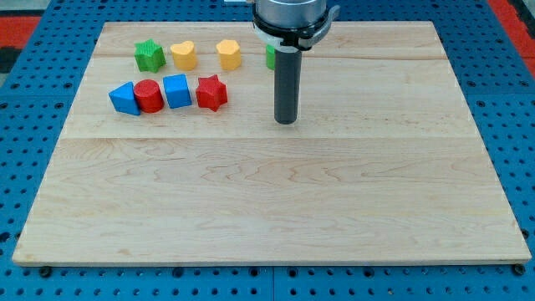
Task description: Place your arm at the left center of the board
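Note:
My tip (287,122) rests on the wooden board (267,201), in its upper middle, to the right of all the visible block rows. Nearest on its left is a red star block (211,92). Left of that stand a blue cube (176,90), a red cylinder (149,96) and a blue triangular block (124,99). Above them sit a green star block (149,56), a yellow heart block (184,55) and a yellow hexagonal block (228,54). A green block (270,57) is mostly hidden behind the rod.
The board lies on a blue perforated table (25,167). The arm's grey and white wrist (292,17) hangs over the board's top edge. Red matting shows at the view's top left corner (21,21).

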Robot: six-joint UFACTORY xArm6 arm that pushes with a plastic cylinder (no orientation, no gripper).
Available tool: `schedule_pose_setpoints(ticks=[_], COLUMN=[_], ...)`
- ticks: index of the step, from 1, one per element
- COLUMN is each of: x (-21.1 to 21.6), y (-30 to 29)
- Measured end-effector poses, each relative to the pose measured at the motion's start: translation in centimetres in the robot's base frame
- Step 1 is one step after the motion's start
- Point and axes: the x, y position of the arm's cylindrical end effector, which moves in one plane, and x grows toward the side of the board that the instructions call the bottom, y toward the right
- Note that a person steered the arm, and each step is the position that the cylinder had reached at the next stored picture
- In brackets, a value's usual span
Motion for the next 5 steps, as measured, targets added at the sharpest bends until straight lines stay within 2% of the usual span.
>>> schedule_pose_setpoints(ticks=[2, 4, 5], x=[6.2, 7.4, 5.6], y=[-2.2, -14.3, -19.5])
